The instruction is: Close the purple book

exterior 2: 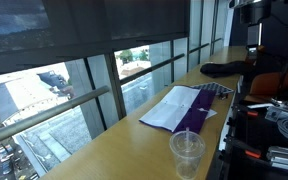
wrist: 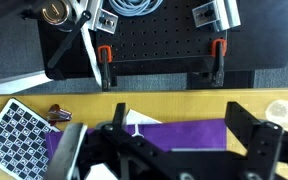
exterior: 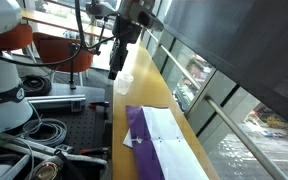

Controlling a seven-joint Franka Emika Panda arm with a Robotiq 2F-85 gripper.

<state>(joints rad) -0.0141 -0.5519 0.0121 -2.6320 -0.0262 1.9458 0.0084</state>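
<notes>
In an exterior view the clear plastic cup (exterior 2: 187, 152) stands nearest, upright on the wooden counter (exterior 2: 104, 150) that runs along the window. Just beyond it the purple book (exterior 2: 189, 108) lies open and flat on the same counter, its white pages facing up on the window side and a purple strip showing on the room side. Farther along the counter lies a flat black object (exterior 2: 224, 68) that is too dark to identify, with an orange chair (exterior 2: 284, 75) to the right of it.

In the wrist view the gripper (wrist: 164, 150) has its fingers (wrist: 254, 140) spread wide with nothing between them. The purple cover of the book fills the space below them. A checkerboard card (wrist: 14, 135) lies on the counter beside the book. Past the counter's edge is a black perforated board (wrist: 154, 45) with two red clamps (wrist: 104, 55) on its near rim.

From the opposite exterior view the gripper (exterior: 115, 72) hangs in the air above the counter near the cup. It is well apart from the open book (exterior: 159, 140) and touches neither. The robot's white base (exterior: 4, 90) stands to the side among loose cables (exterior: 44, 130).
</notes>
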